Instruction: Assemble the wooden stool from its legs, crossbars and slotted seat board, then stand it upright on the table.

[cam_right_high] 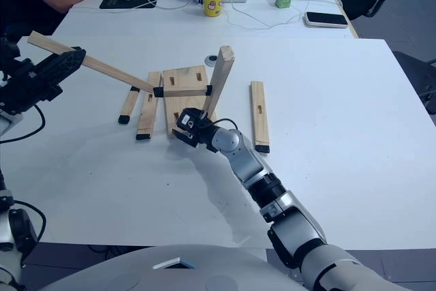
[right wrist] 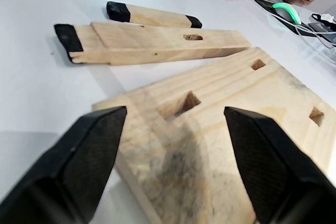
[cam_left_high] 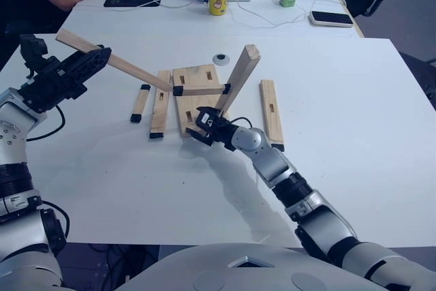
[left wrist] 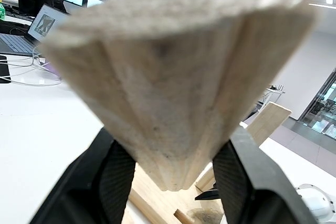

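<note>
Overhead, left jaws clamp one leg point(cam_left_high: 129, 69); right jaws, apart, hide the foot of the tilted leg point(cam_left_high: 240, 76)

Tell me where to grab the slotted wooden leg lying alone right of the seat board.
Grip the slotted wooden leg across its narrow width near the middle, coming straight down: it lies flat on the white table with both long edges free.

You have bare table point(cam_left_high: 340, 100) to the right of the loose leg point(cam_left_high: 271, 114) and all along the near side. Over the seat board point(cam_left_high: 187, 108), the raised leg frame point(cam_left_high: 240, 76) and its crossbar point(cam_left_high: 201, 90) bar the way. A second loose leg point(cam_left_high: 161, 103) and a short crossbar point(cam_left_high: 140, 103) crowd the board's left side.
</note>
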You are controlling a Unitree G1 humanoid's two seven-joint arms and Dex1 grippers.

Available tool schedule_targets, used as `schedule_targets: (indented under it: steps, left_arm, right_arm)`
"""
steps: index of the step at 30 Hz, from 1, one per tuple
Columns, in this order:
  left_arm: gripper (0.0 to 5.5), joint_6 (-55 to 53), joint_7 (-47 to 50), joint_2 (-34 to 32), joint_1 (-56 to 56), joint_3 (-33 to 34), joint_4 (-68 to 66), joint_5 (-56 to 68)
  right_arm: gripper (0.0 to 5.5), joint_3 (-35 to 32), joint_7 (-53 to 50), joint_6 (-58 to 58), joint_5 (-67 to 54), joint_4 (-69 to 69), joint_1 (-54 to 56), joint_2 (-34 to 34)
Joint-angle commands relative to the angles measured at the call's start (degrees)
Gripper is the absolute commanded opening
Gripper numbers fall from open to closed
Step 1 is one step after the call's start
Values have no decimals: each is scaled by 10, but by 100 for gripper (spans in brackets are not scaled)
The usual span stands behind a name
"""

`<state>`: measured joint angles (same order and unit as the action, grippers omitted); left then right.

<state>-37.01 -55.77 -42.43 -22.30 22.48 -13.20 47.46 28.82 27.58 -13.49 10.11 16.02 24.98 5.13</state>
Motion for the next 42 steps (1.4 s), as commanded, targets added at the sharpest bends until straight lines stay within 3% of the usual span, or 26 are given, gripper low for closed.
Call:
schedule_targets:
  steps: [1,8,15,19,26,34,42]
  left_arm:
    - [203,4,10,6,3,15,14,-2]
    - [203,0,34,15,36,36,49,5]
    - [203,-2,49,23,55,45,69,6]
    - [203,-2,54,29,55,44,81,9]
    - [203,-2,73,66,57,27,139,23]
    - [203,18,60,51,51,-17,148,-23]
    - [203,21,40,44,42,-40,171,-35]
  right_arm:
    - [345,22,73,-174,-6,2,4,11]
    - [345,57,163,-410,-55,-50,-30,84]
    - [345,88,190,-454,-58,-70,-47,152]
    - [345,60,194,-468,-84,-118,-84,196]
    - [345,-10,146,-276,-93,-151,-120,198]
    - [345,-132,108,-110,-183,-194,-157,124]
    - [222,-207,63,-103,-268,-256,-201,62]
